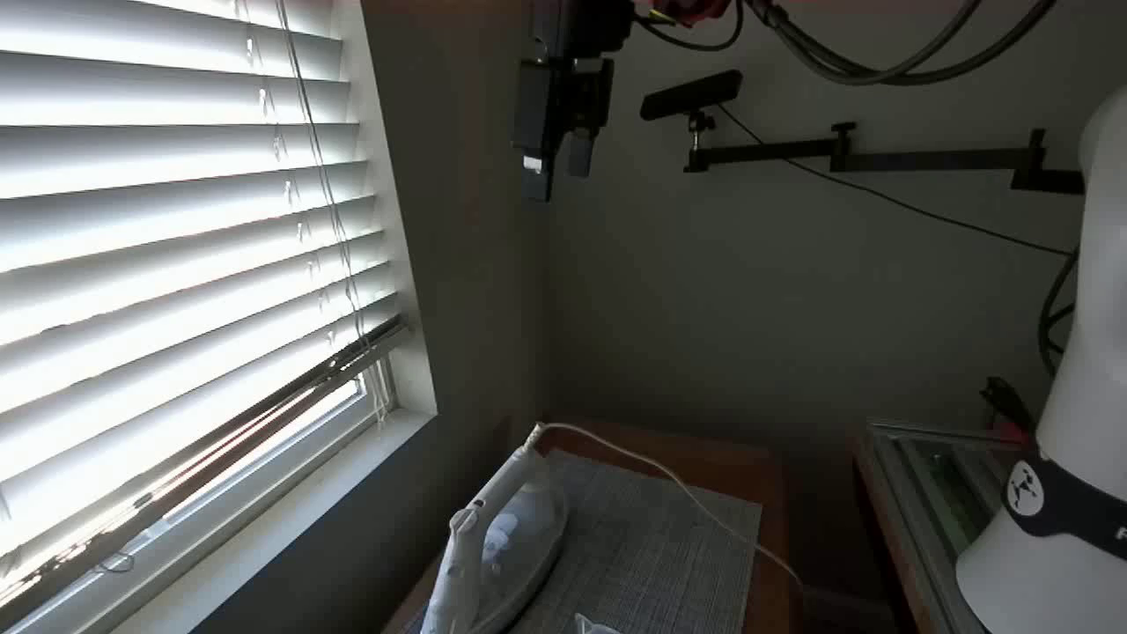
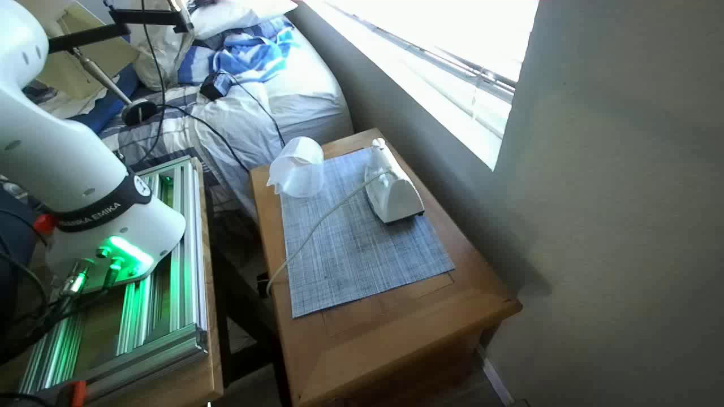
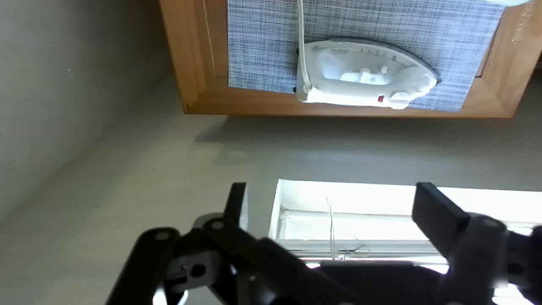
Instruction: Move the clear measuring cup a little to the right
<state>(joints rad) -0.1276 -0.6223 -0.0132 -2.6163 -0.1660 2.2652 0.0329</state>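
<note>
My gripper point(image 3: 332, 199) hangs empty, jaws spread wide; the clear measuring cup point(image 2: 302, 180) is well below it. I should descend clear of the steam iron point(image 3: 364, 82), then squeeze lightly.

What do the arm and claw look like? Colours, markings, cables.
The arm is white and rounded, with a black band lettered EMIKA and a round white logo; a green light glows below the band. The claw is mostly black with two blocky fingers. Grey cables loop near it in an exterior view.
</note>
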